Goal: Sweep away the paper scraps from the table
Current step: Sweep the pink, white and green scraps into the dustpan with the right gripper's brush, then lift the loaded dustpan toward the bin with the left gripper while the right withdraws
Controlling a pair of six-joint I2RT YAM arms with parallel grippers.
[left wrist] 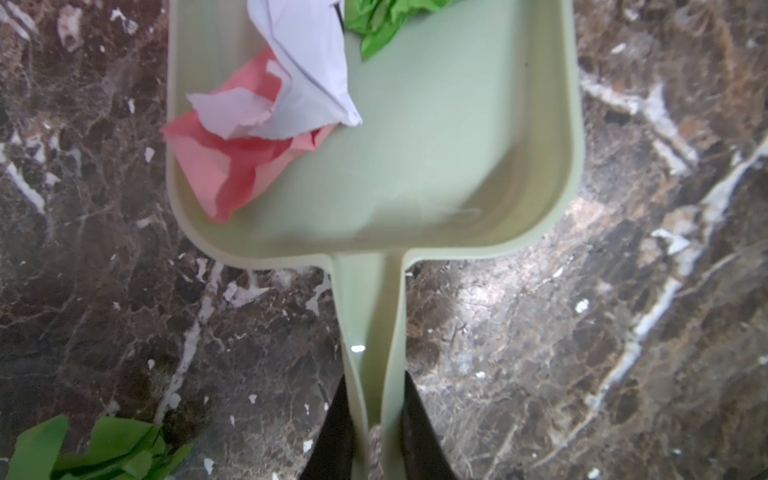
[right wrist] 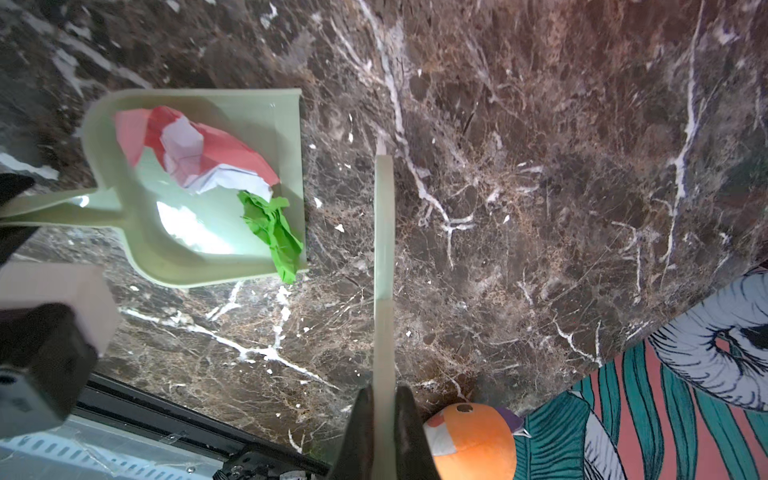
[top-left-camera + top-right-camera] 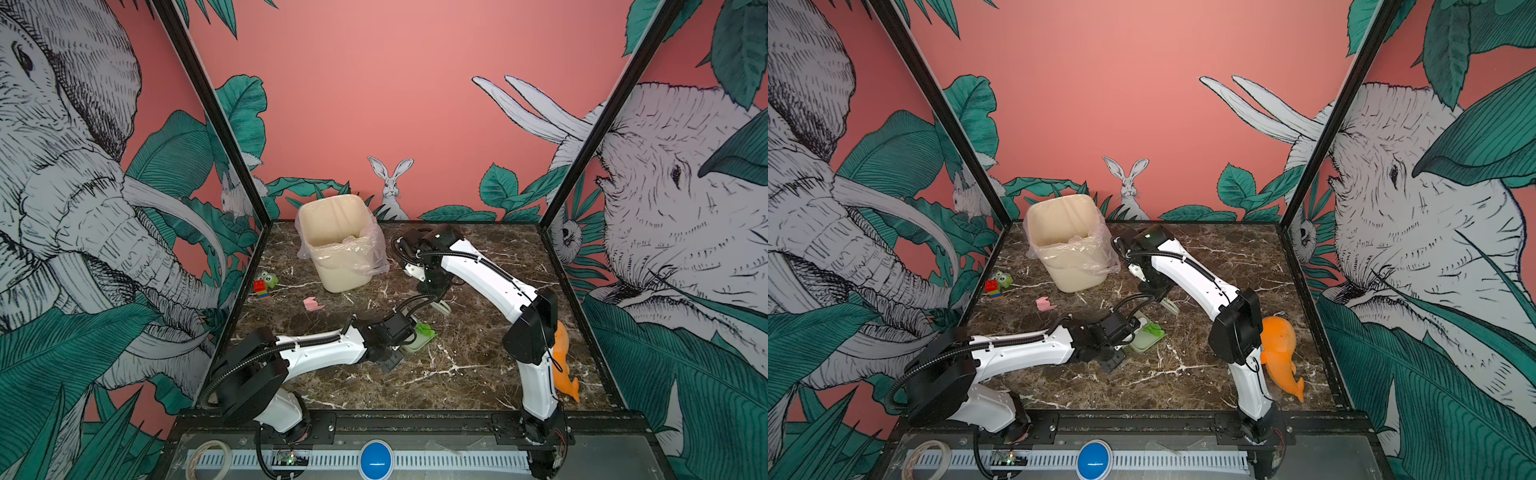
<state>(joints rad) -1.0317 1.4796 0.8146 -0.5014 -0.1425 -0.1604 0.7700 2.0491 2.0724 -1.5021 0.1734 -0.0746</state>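
Paper scraps point(image 1: 232, 166), crumpled pink, white and green, lie in a pale-green plastic dustpan point(image 1: 436, 166). Left gripper point(image 1: 376, 378) clamps its handle; right gripper point(image 2: 383, 392) pinches a flat stick point(image 2: 383, 232), perhaps a brush.

Salmon-pink back wall point(image 3: 374, 83), drawn white rabbit point(image 3: 390, 183) at its lower centre, teal leaves point(image 3: 498, 193) along its foot, ink-drawn left elephant point(image 3: 62, 187) and right elephant point(image 3: 673, 199) on side panels, black frame posts point(image 3: 208, 108) slanting upward, soft even light.

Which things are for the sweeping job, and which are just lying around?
For the job:
- dustpan with paper scraps in it
- pale green sweeper
- loose pink scrap
- bin

Just lying about:
- toy blocks
- orange fish toy
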